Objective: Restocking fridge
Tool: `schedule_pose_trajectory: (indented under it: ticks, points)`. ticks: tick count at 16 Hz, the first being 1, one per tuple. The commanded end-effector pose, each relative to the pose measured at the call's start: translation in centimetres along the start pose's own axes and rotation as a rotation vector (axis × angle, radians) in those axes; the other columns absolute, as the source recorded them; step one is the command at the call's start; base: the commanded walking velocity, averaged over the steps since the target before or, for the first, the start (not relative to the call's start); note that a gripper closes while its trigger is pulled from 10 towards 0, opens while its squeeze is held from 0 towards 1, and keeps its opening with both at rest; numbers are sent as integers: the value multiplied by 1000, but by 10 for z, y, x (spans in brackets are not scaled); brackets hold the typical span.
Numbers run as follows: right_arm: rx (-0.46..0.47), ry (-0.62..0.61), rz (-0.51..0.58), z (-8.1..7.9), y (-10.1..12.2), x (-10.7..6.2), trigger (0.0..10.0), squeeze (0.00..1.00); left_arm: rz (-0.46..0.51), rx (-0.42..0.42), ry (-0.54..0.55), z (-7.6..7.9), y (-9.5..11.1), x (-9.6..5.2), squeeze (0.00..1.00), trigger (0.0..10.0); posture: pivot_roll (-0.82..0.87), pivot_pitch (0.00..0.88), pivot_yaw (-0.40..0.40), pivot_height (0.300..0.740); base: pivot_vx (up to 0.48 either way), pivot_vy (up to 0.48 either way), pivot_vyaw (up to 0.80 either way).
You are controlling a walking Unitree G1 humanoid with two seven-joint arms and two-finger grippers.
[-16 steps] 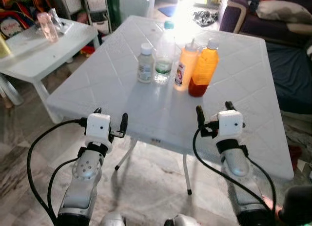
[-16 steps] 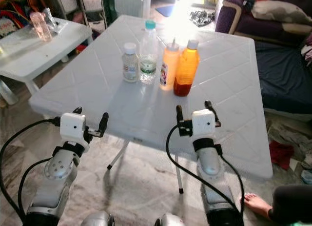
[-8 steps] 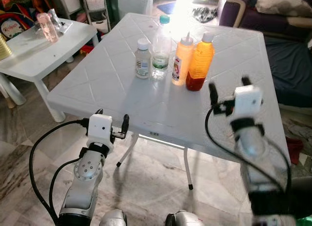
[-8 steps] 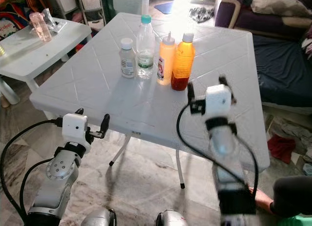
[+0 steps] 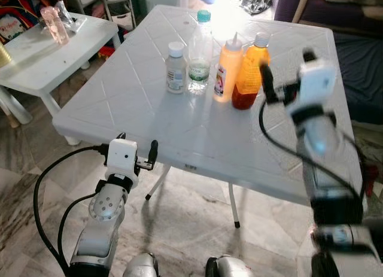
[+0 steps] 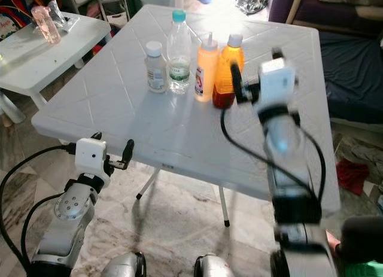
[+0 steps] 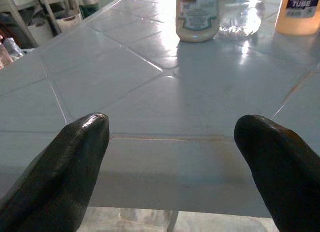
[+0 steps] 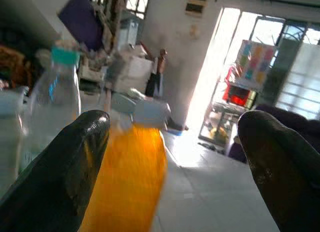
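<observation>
A white plastic tabletop (image 5: 179,121) with a diamond-embossed surface takes up the centre of the head views, and the four things to be restocked stand in a tight row at its upper middle. From right to left in the frame they are: an orange juice bottle (image 5: 250,73) with a white cap and a darker layer at its base, an orange squeeze bottle (image 5: 227,69) with a pointed nozzle and a label, a clear water bottle (image 5: 200,54) with a green cap, and a small white-capped bottle (image 5: 175,68). The right tool (image 6: 254,73) is raised at the right of the frame, just beside the juice bottle, with its two black fingers (image 8: 55,172) spread wide; its wrist view looks along them at that bottle's upper half, which appears blurred. The left tool (image 5: 136,150) hangs low at the lower left, in front of the tabletop's near edge, its fingers also held apart and empty. The juice bottle looks mostly empty, so it is probably fairly light, with smooth, somewhat yielding plastic walls that could slip or tip its neighbours; a firm hold around the mid-body, below the shoulder, seems safest. The nearly empty water bottle should be light and easily crushed.
</observation>
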State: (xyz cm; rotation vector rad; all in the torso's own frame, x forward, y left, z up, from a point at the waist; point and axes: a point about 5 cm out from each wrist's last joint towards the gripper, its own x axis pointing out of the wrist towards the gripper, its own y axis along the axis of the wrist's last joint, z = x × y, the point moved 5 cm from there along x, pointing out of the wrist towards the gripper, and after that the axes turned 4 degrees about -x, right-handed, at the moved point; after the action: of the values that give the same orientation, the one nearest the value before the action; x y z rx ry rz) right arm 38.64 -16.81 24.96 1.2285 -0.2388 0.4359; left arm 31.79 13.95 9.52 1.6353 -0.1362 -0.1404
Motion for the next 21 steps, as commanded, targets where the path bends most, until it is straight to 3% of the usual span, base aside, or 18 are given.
schedule_pose_trajectory:
  ticks: [1, 9, 15, 16, 17, 18, 21]
  points:
    - [8, 17, -12, 0, -3, 4, 10000, 0, 8, 18, -9, -1, 5, -1, 0, 10000, 109, 151, 18, 740, 0, 0, 0]
    - [26, 10, -72, 3, -3, 51, 10000, 0, -5, 63, -12, -13, 10, -10, 0, 10000, 181, 182, 49, 740, 0, 0, 0]
    - [33, 46, -54, -3, 5, 69, 10000, 0, -18, 67, -14, -10, 11, -18, 0, 10000, 200, 200, 44, 740, 0, 0, 0]
    - [23, 40, -58, -2, 5, 71, 8745, 0, -22, 68, -14, -11, 11, -18, 0, 10000, 202, 202, 45, 740, 0, 0, 0]
    - [9, 34, -59, -1, 5, 72, 1843, 0, -23, 68, -13, -12, 11, -18, 0, 10000, 203, 202, 44, 740, 0, 0, 0]
    - [-17, 33, -65, -1, 4, 73, 0, 0, -25, 70, -11, -13, 12, -18, 0, 10000, 203, 202, 45, 740, 0, 0, 0]
    - [-16, 22, -57, 1, 6, 74, 0, 0, -28, 74, -14, -13, 13, -18, 0, 10000, 198, 200, 48, 740, 0, 0, 0]
